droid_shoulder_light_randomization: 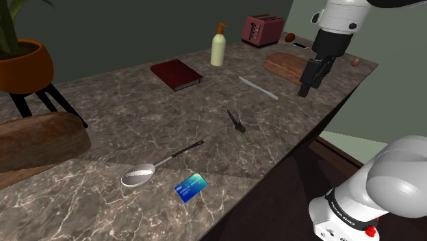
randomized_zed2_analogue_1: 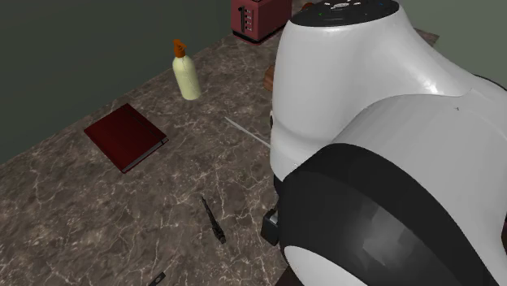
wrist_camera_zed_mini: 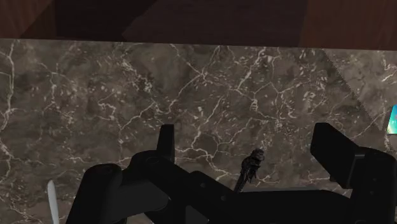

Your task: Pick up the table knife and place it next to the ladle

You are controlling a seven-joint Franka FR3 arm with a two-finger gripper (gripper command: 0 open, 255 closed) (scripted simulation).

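On the dark, white-veined marble counter (droid_shoulder_light_randomization: pixel 130 113), the table knife (droid_shoulder_light_randomization: pixel 259 87) lay flat, a slim pale piece set at a slant. It sat between the red book (droid_shoulder_light_randomization: pixel 176 74) and the brown loaf of bread, touching neither. Nothing held it.

The gripper (droid_shoulder_light_randomization: pixel 304 89) hung in the air near the knife's end, toward the shoulder view's right and close by the loaf, its fingers pointing down at the counter. In the wrist view the two black fingers (wrist_camera_zed_mini: pixel 167 137) stood wide apart and clasped nothing. Only marble and a small black object (droid_shoulder_light_randomization: pixel 237 122), lying loose on the counter, showed between them.

That small black object rested between the knife and the ladle (droid_shoulder_light_randomization: pixel 161 164). The ladle lay well apart from the knife, toward the shoulder view's lower left. Its silvery bowl was toward the shoulder view's left and its dark handle pointed back toward the black object. A blue card (droid_shoulder_light_randomization: pixel 191 187) lay just beside the ladle's bowl, at the counter's edge.

Behind the book a cream bottle (droid_shoulder_light_randomization: pixel 218 46) with an orange top stood upright. A red toaster (droid_shoulder_light_randomization: pixel 263 29) sat further back, at the counter's far end. At the shoulder view's left an orange plant pot (droid_shoulder_light_randomization: pixel 24 65) stood on dark legs.
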